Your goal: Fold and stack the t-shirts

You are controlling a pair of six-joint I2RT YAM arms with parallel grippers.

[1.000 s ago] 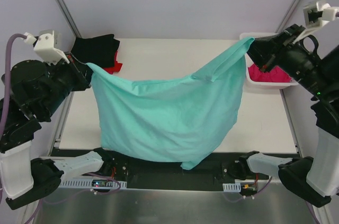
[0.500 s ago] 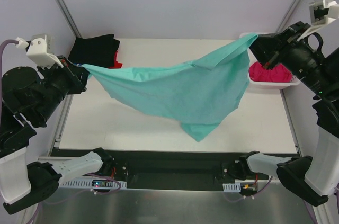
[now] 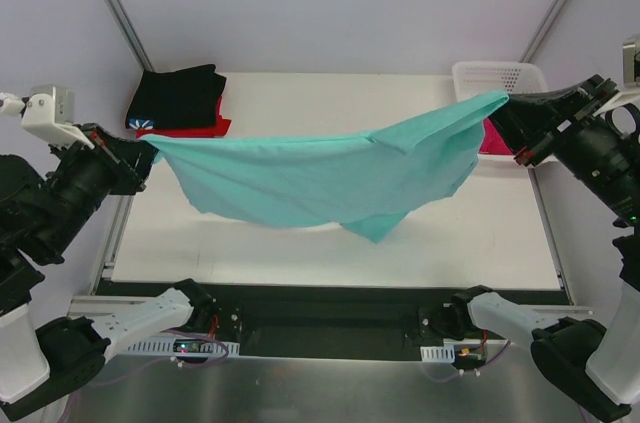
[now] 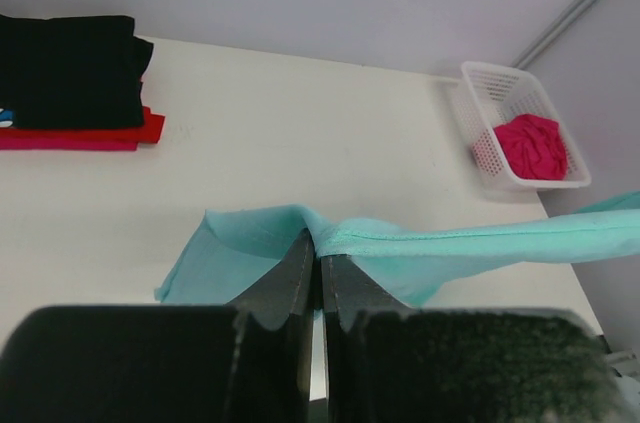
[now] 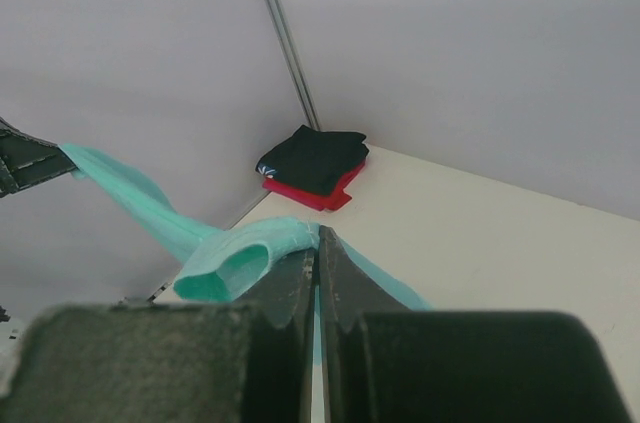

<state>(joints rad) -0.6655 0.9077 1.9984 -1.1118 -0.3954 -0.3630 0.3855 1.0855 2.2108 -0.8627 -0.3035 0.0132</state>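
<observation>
L end effector & R end effector, clamped on teal t-shirt, pulled it from sagging to taut; prob. spread next.

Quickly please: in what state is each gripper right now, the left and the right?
The left gripper: closed, holding one end of the teal t-shirt.
The right gripper: closed, holding the other end of the same shirt.

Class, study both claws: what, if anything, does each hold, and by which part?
Both pinch the teal t-shirt: the left claw grips its left end, the right claw its right end, so it hangs stretched between them.
</observation>
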